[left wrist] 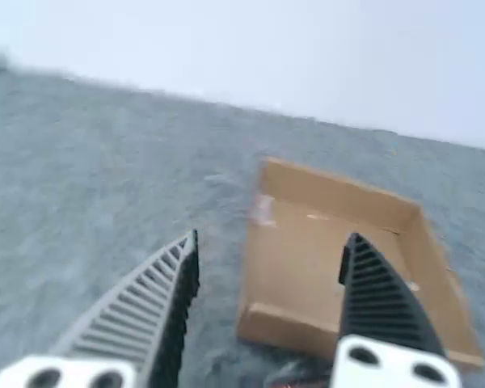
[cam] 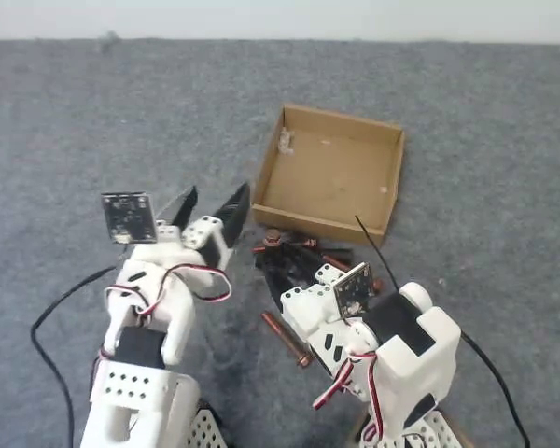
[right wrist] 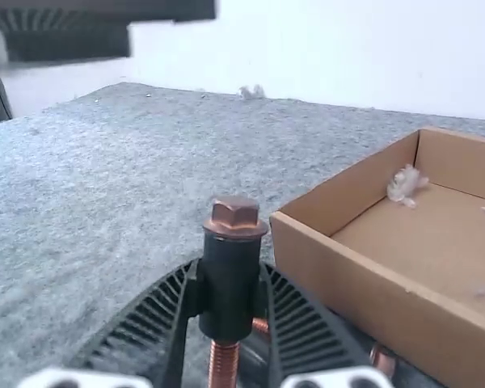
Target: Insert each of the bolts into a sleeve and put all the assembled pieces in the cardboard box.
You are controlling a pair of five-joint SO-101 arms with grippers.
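My right gripper [right wrist: 229, 299] is shut on a black sleeve [right wrist: 228, 279] with a copper bolt [right wrist: 235, 217] pushed through it, head up. In the high view that gripper [cam: 274, 259] holds the assembled piece [cam: 273, 241] upright just in front of the cardboard box [cam: 317, 224]. The box wall [right wrist: 347, 259] stands close beside the held piece. My left gripper [cam: 215, 194] hangs open and holds nothing, left of the box's near corner. Its fingers [left wrist: 174, 295] frame the box [left wrist: 291, 327] ahead. A loose copper bolt [cam: 286, 338] lies on the carpet between the arms.
More copper bolts and dark parts [cam: 341, 261] lie in a heap by the box's front wall, beside the right arm. A white scrap [cam: 286, 142] sits in the box's far left corner. Grey carpet [cam: 93, 131] stretches open to the left and behind.
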